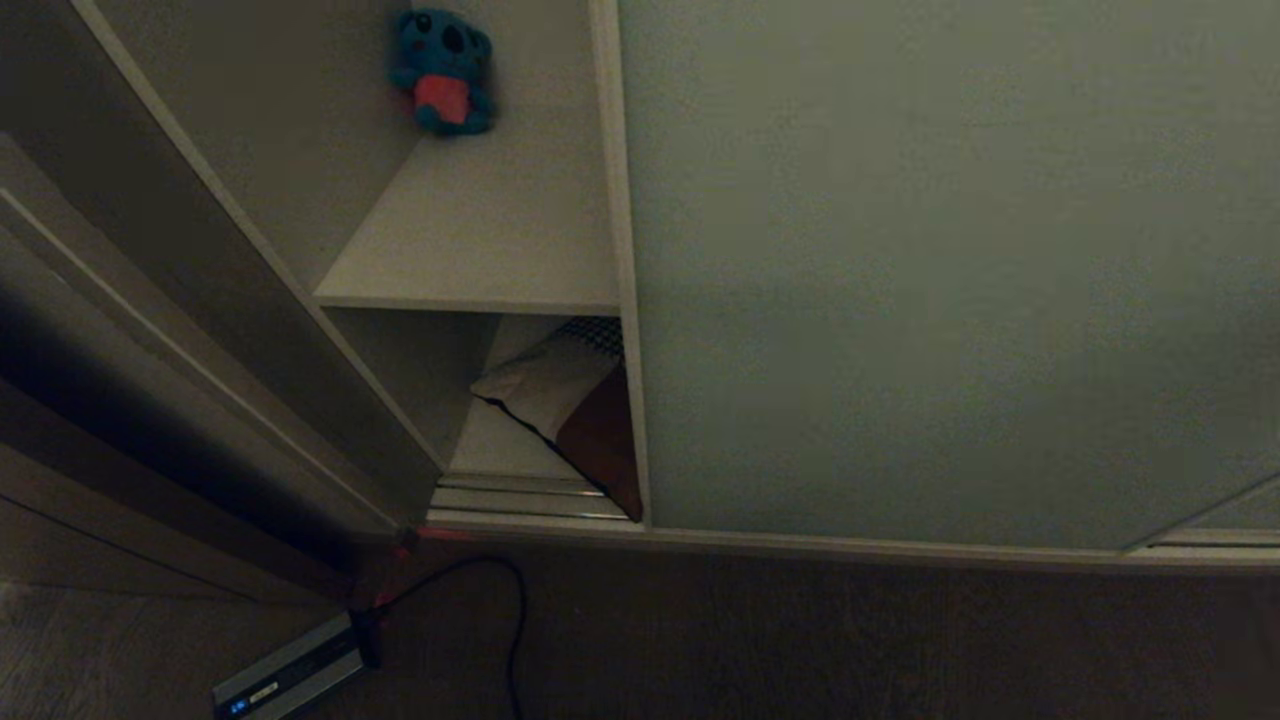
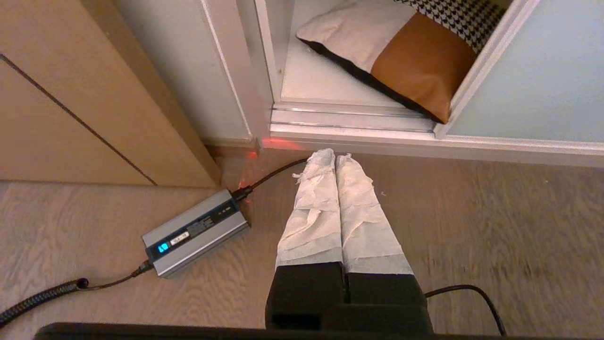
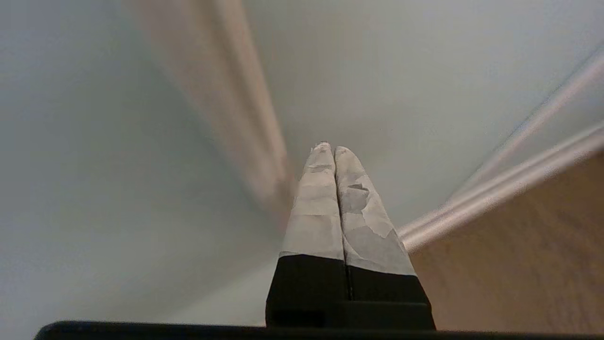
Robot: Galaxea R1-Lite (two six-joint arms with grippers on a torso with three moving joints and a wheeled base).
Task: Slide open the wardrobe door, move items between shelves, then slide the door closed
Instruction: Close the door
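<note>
The pale grey-green sliding wardrobe door [image 1: 940, 270] fills the right of the head view, partly slid aside, leaving a narrow gap on its left. In that gap an off-white shelf [image 1: 480, 240] sits above the bottom compartment, where the patchwork cushion [image 1: 575, 400] lies, partly hidden behind the door's edge. The left wrist view shows the same cushion [image 2: 401, 52] at the door edge. My left gripper [image 2: 334, 156] is shut and empty, parked low over the floor. My right gripper [image 3: 330, 148] is shut and empty, pointing at the door panel [image 3: 377, 71]. Neither arm shows in the head view.
A blue plush toy [image 1: 442, 72] sits at the back of the upper shelf. A grey power adapter [image 2: 196, 231] with black cables lies on the wooden floor [image 2: 495, 226] by the wardrobe's left corner. A darker side frame [image 1: 190, 300] stands to the left.
</note>
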